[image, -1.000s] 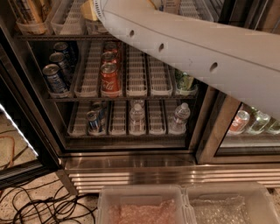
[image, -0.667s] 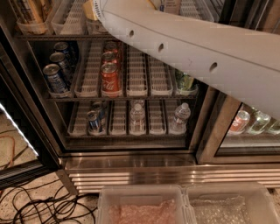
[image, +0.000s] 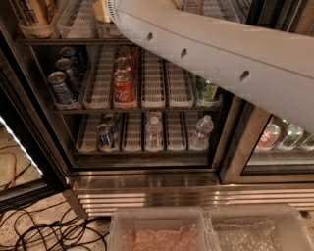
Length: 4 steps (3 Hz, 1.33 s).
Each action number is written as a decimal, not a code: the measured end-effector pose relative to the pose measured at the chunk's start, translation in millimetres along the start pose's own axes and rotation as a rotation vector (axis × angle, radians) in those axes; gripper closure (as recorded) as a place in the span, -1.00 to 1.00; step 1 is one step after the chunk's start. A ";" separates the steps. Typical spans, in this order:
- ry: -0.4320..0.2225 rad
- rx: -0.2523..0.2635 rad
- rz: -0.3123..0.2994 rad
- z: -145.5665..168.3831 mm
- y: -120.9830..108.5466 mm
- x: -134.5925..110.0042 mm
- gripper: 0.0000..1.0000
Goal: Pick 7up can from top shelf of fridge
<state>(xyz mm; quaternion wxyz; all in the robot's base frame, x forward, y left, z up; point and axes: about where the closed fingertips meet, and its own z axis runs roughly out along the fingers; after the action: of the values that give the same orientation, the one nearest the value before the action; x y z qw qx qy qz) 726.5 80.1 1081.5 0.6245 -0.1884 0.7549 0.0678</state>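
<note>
My white arm (image: 211, 54) crosses the view from the right edge up to the top left and reaches into the open fridge (image: 147, 166) at the highest rack level in view (image: 73, 40). That level holds white slotted lane trays (image: 81, 22). My gripper is out of view past the top edge, at the end of the arm. The 7up can seems to be the green one at the right end of the middle rack, partly behind my arm. A yellowish object (image: 104, 11) shows beside the arm's end; I cannot tell what it is.
The middle rack holds red cola cans (image: 123, 86), blue cans (image: 61, 88) and a green can (image: 208, 91). The lower rack holds water bottles (image: 153, 131) and a blue can (image: 104, 136). Two clear bins (image: 157, 223) stand in front. Cables (image: 49, 233) lie at the left. A closed glass door (image: 279, 137) is on the right.
</note>
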 end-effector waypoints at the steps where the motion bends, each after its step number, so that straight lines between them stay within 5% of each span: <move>1: 0.008 -0.011 0.011 -7.2 0.6 -0.6 1.00; 4: 0.033 -0.026 0.029 -16.4 -1.5 0.8 1.00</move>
<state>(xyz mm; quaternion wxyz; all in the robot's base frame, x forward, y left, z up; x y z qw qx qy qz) 711.9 73.0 1084.4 0.6084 -0.1864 0.7669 0.0836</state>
